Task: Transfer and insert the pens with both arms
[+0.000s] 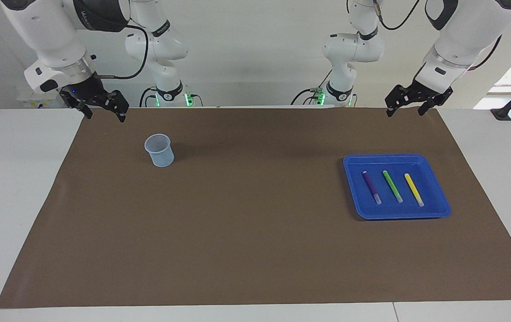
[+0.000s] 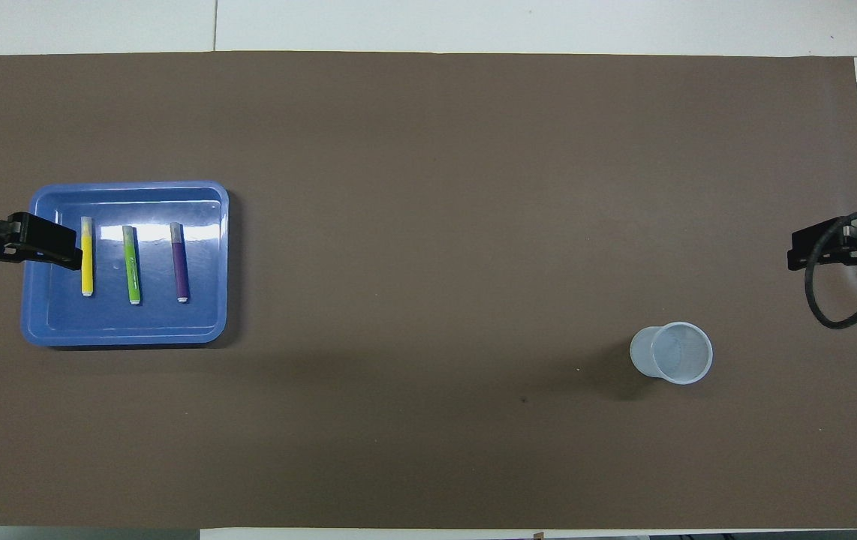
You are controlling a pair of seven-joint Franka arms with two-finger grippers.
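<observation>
Three pens lie side by side in a blue tray (image 1: pixel 396 213) toward the left arm's end: purple (image 1: pixel 371 187), green (image 1: pixel 392 186) and yellow (image 1: pixel 414 189). Their pale caps point away from the robots. In the overhead view they show as yellow (image 2: pixel 87 259), green (image 2: pixel 131 266) and purple (image 2: pixel 180 262) in the tray (image 2: pixel 124 335). My left gripper (image 1: pixel 405 113) is open and empty, raised high, apart from the tray; in the overhead view it (image 2: pixel 61 251) overlaps the tray's rim by the yellow pen. My right gripper (image 1: pixel 105 116) is open and empty, raised over the mat's edge.
A clear plastic cup (image 1: pixel 159 150) stands upright and empty on the brown mat (image 1: pixel 246 223) toward the right arm's end; it also shows in the overhead view (image 2: pixel 671 352). The white bases of my two arms, with green lights, stand at the robots' side of the table.
</observation>
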